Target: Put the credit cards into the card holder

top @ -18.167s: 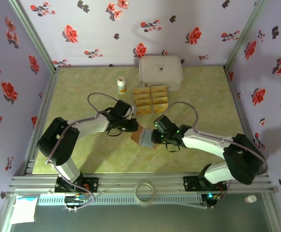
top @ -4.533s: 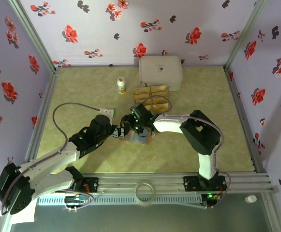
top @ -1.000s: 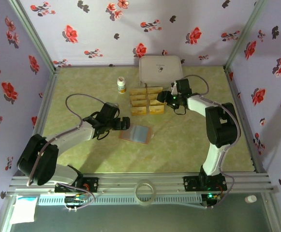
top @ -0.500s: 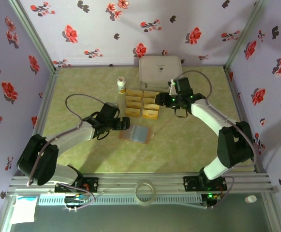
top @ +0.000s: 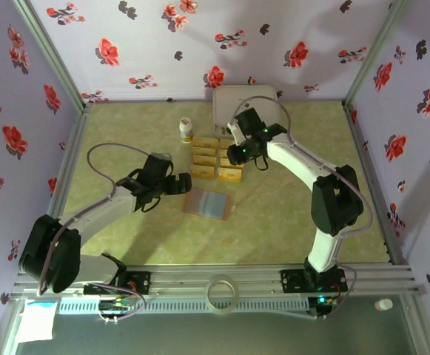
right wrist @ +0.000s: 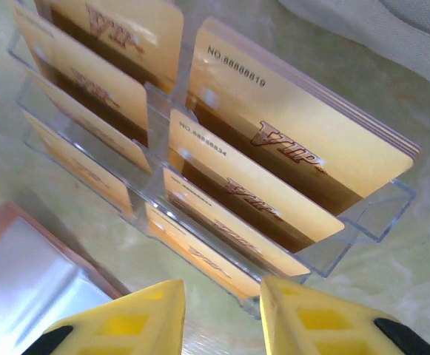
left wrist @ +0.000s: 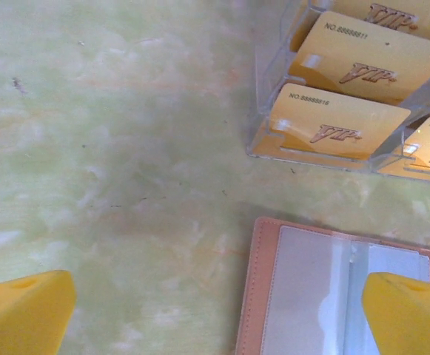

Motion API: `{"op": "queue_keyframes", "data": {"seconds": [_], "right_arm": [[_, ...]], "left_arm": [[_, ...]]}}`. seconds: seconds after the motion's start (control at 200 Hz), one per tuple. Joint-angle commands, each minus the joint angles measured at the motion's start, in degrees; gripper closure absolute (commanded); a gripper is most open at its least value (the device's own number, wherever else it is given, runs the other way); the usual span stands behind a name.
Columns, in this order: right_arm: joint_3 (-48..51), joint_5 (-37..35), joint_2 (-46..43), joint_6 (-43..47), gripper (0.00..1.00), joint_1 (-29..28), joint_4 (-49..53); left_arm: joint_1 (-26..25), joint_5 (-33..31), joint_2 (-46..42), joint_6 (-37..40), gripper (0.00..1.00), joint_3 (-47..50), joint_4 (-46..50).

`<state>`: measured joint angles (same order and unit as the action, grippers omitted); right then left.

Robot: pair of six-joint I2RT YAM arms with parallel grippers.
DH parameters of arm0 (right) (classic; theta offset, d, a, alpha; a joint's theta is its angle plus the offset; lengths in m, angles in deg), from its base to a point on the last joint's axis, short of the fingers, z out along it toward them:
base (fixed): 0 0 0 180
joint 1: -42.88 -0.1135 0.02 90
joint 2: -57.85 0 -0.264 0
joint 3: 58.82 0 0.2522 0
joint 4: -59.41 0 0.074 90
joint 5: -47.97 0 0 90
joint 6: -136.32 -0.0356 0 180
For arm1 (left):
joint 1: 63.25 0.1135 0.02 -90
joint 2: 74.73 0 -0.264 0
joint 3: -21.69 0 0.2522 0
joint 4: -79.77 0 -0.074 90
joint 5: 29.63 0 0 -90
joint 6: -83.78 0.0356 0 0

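Note:
The credit cards (top: 213, 157), gold with "VIP" lettering, stand in rows in a clear slotted rack (right wrist: 381, 211). The card holder (top: 209, 204) lies open and flat in front of the rack, pinkish-tan with greyish clear pockets. My right gripper (top: 234, 155) hovers over the rack's right column; in its wrist view the cards (right wrist: 274, 140) sit just beyond the gripper (right wrist: 222, 319), whose yellow fingers stand a little apart with nothing between them. My left gripper (top: 180, 186) is wide open over bare table just left of the card holder (left wrist: 311, 292), with the cards (left wrist: 337, 122) ahead of it.
A large white rounded box (top: 244, 103) sits behind the rack against the back wall. A small white bottle (top: 186, 130) stands left of the rack. Floral walls close in three sides. A tape ring (top: 220, 291) lies on the front rail.
My right arm has swung left from the rack's right side to above the cards, and its jaws have narrowed. The left gripper has drawn back slightly to the left.

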<state>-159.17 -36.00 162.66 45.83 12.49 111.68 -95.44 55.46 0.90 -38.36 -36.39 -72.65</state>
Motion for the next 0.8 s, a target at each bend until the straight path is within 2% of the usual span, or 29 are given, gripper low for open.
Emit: {"op": "queue_keyframes", "data": {"seconds": [0.0, 0.395, 0.795], "right_arm": [[-3.75, -4.33, 2.33, 6.57, 0.69, -0.67, 5.00], [-9.15, -2.79, 8.23, 13.17, 0.75, -0.89, 7.45], [-10.81, -2.68, 11.49, 15.51, 0.74, -0.98, 7.07]], "left_arm": [[1.38, 1.12, -1.64, 1.38, 0.00, 1.42, 1.74], [2.41, 2.55, -1.11, 1.56, 0.00, 1.48, 1.46], [2.49, 3.03, -0.45, 1.29, 0.00, 1.33, 1.42]]}}
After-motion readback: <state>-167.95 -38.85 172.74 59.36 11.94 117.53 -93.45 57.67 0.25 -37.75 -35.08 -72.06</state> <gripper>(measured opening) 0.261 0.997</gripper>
